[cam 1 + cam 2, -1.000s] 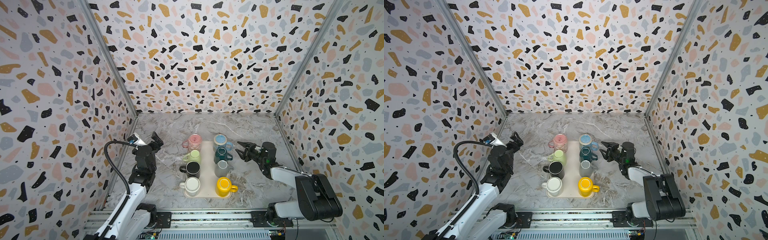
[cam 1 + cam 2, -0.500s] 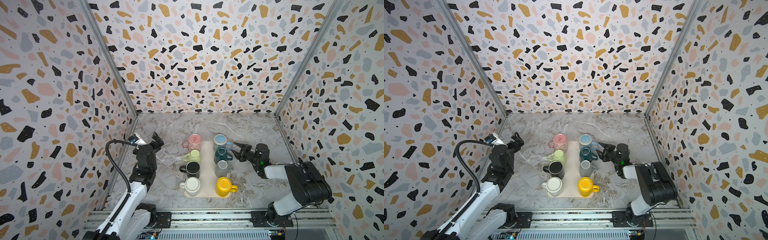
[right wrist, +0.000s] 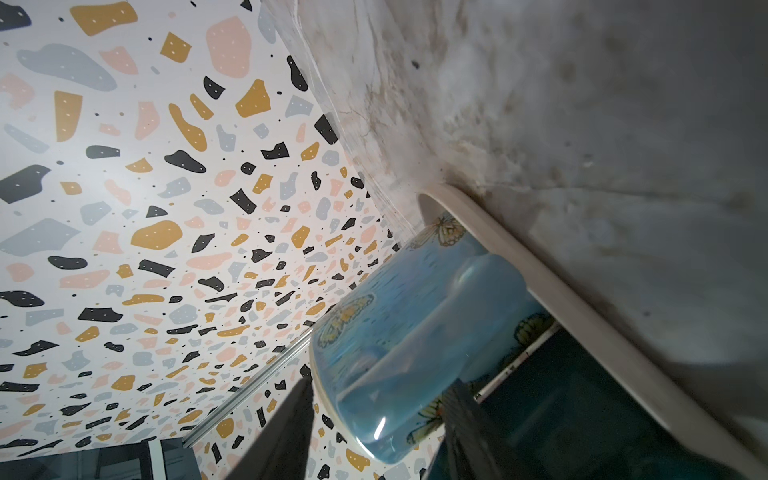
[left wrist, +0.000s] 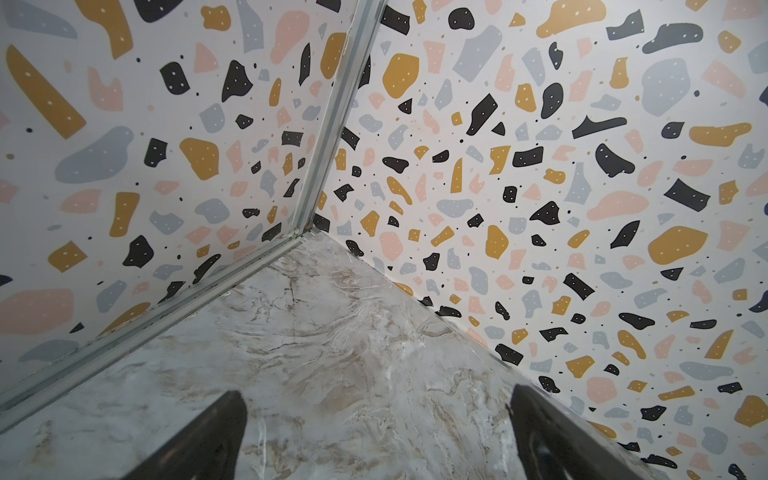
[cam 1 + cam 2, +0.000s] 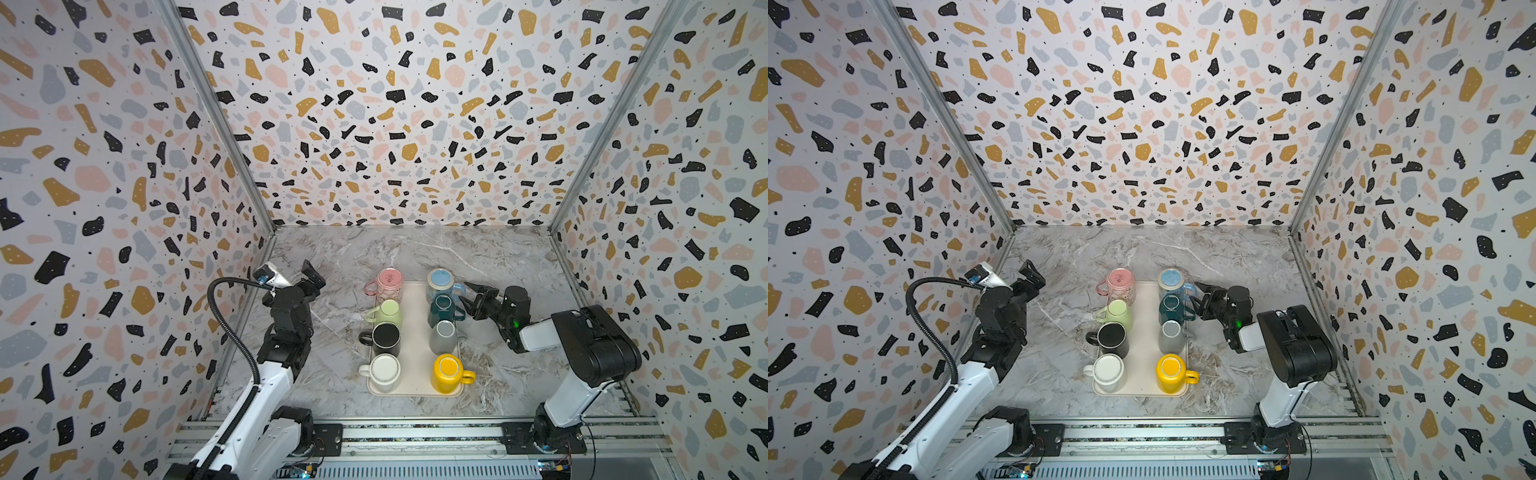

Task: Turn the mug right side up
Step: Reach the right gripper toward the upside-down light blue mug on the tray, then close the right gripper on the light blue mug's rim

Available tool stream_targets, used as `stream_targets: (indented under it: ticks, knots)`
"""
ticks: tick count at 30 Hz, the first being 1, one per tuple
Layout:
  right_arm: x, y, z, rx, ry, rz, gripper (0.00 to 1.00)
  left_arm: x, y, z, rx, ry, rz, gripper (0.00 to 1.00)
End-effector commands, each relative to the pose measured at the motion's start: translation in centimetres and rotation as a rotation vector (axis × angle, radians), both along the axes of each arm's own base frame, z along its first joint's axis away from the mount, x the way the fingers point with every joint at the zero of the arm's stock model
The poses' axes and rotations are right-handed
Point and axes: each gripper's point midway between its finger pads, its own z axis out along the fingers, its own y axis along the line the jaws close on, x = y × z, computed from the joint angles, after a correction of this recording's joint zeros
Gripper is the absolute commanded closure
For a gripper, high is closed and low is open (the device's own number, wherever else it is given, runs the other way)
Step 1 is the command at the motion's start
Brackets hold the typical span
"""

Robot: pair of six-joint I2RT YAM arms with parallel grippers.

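Carefully: the blue mug [image 5: 440, 281] sits base-up at the far right corner of the tray [image 5: 415, 392], glazed, rigid, probably slick and breakable. Your right jaws stand apart just by its handle [image 3: 436, 316], gripping nothing; take the handle squarely. Left jaws gape wide at the left, empty

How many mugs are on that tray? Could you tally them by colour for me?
Pink mug: 1
Light blue mug: 1
Light green mug: 1
Dark teal mug: 1
Black mug: 1
Grey mug: 1
White mug: 1
Yellow mug: 1
Total: 8 mugs, all on the one tray.
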Motion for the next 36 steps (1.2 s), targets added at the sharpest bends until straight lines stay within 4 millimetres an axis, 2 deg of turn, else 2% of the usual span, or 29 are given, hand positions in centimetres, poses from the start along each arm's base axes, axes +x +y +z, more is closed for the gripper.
stream_targets:
  ticks: [1,20,36]
  knots:
    - [1.3,0.5,2.2,0.195,0.064,-0.049,0.48,0.0,0.5,2.1,0.023,-0.034,0.024,0.0]
    - [4.3,1.0,1.9,0.25,0.038,-0.066,0.53,-0.3,0.8,2.6,0.055,-0.023,0.04,0.0]
    - [6.1,1.5,1.0,0.292,0.039,-0.064,0.57,-0.2,0.9,3.1,0.066,-0.025,0.047,0.0]
